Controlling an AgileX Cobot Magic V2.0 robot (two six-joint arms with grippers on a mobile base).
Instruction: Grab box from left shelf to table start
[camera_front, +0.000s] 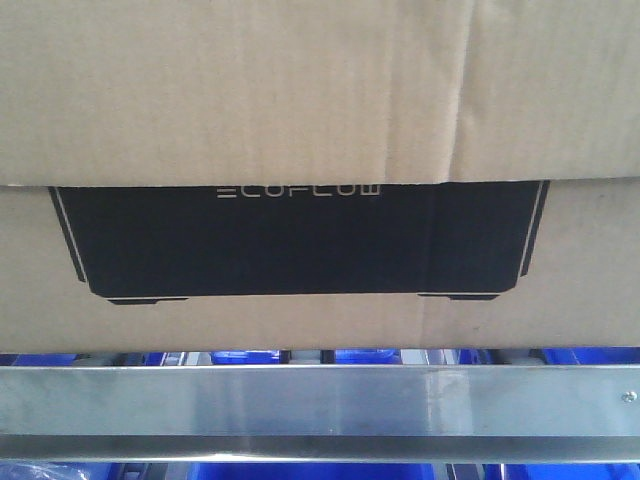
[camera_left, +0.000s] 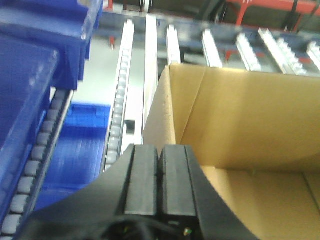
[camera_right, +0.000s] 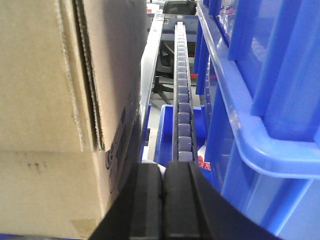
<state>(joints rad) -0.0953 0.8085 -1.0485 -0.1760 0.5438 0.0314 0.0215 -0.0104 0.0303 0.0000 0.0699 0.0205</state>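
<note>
Far to my left stand the blue bins (camera_left: 30, 75), and next to them a roller track (camera_left: 120, 100) runs back into the left shelf (camera_front: 300, 400). My left fingers (camera_left: 159, 155) are pressed together pad to pad, with nothing between them. They hang just beside the near left corner of the box (camera_left: 240, 115), outside its wall. I cannot tell whether they touch the cardboard.

The box is open-topped and, as far as I can see, empty. In the front view it fills almost everything, its black panel (camera_front: 300, 240) facing me, just above and behind the shelf's silver front rail. It looks to be resting on the shelf.

On its other side my right fingers (camera_right: 163, 172) are also closed on nothing. They sit in the gap between the box's right wall and another blue bin (camera_right: 260, 100), in line with a second roller track (camera_right: 182, 90).

I judge the task barely begun. I am at the shelf with an arm on each flank of the box, but nothing is gripped or raised. I have yet to squeeze it between both arms, draw it out over the rail and carry it to the tabletop, which no view shows.
</note>
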